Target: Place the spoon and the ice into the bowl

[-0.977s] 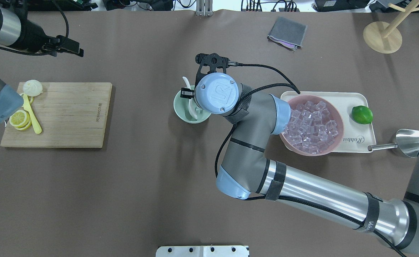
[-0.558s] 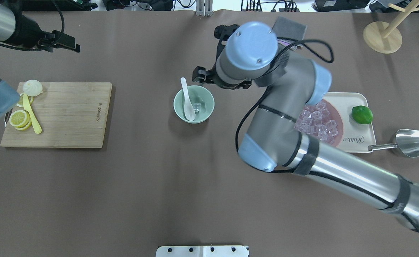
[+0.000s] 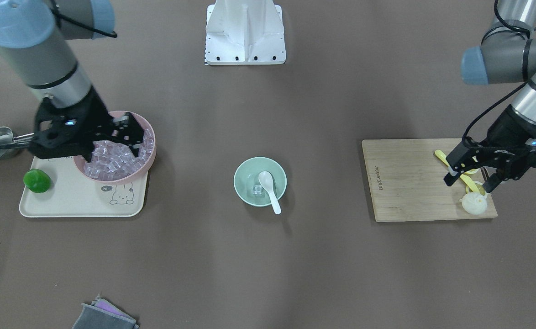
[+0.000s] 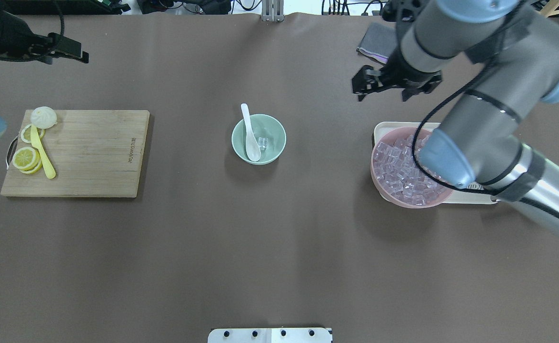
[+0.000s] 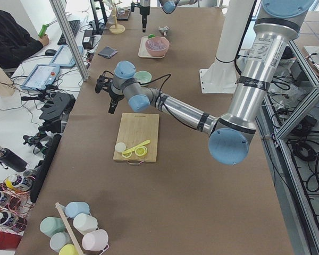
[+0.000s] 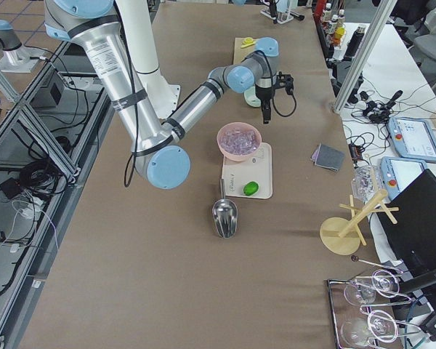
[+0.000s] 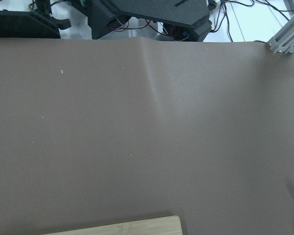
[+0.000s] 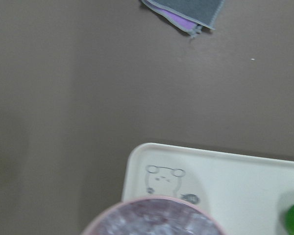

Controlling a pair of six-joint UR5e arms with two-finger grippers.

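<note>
Right gripper [image 4: 383, 89] has swung clear of the mint-green bowl [image 4: 276, 129] toward the pink ice bowl [image 4: 374, 164], jaws apart, empty; left gripper [image 3: 471, 179] likewise spread, idle; white spoon [image 4: 250, 136] and one ice cube [image 4: 263, 141] lie inside the bowl, so the task looks complete.

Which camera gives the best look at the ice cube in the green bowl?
Overhead exterior: the ice cube lies unobstructed in the bowl beside the spoon. The front-facing view shows it too, but fainter. Side views make it too small to see; the wrist cameras miss it.
</note>
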